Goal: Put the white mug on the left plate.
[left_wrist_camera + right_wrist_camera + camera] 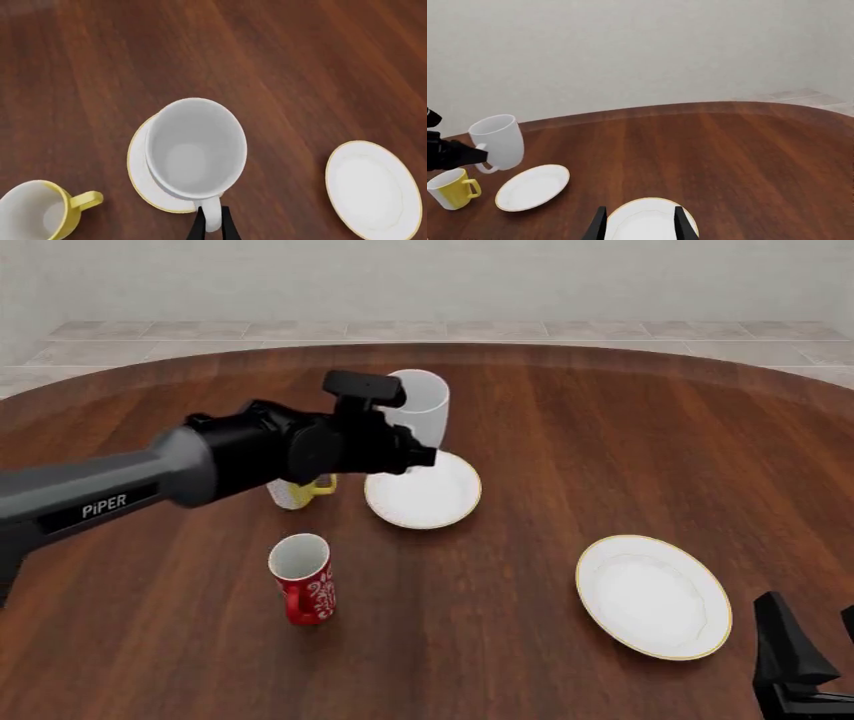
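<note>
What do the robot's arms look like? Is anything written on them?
The left arm is a smooth grey tube with white "PiPER" lettering, ending in chunky black joints and a black boxy wrist. The right gripper has thin, pointed black jaws. No loose cables show.

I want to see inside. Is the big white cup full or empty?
Empty. The left wrist view looks straight into the white mug, showing only its bare white inside. The left claw holds its handle above the left plate.

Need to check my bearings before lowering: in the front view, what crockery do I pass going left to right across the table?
Red patterned mug → tall all-white ceramic mug held above the table → smaller round white plate → larger gold-rimmed white plate. The yellow-handled mug is mostly hidden behind the left arm.
</note>
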Robot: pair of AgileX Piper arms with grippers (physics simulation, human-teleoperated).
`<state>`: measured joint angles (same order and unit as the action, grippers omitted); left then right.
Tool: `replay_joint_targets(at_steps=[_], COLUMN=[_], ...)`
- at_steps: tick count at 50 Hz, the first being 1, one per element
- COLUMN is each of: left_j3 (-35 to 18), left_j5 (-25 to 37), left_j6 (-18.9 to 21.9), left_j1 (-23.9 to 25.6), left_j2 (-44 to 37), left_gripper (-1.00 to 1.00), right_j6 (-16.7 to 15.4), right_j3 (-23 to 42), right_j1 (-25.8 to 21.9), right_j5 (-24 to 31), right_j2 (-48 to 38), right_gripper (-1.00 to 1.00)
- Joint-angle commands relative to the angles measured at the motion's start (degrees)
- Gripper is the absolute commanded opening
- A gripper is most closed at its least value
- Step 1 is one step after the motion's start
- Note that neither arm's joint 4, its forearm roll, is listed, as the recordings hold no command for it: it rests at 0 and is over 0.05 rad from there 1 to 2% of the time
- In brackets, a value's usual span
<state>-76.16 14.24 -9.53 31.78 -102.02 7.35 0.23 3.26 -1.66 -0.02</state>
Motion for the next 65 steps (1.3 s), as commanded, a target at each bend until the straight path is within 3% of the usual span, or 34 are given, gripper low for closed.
replay_joint_targets(at_steps=[1, 14, 21, 65], left_j3=[-3.3, -8.3, -9.8, -11.9], left_j5=[1.5, 4.5, 5.1, 5.8], left_j6=[-0.3, 0.0, -1.8, -3.4], left_j1=[0.1, -0.9, -0.5, -1.1], left_j2=[-2.1, -4.1, -5.3, -7.8], left_gripper=[-1.0, -1.0, -1.0, -1.0], right_j6=[0.1, 0.1, 0.1, -0.5], right_j3=[0.0, 0.0, 0.0, 0.0], right_j1=[0.0, 0.1, 0.1, 0.3], right_j5=[0.0, 0.0, -0.1, -0.6], right_j2=[0.0, 0.0, 0.0, 0.0], right_gripper=[1.0, 1.0, 1.0, 1.0])
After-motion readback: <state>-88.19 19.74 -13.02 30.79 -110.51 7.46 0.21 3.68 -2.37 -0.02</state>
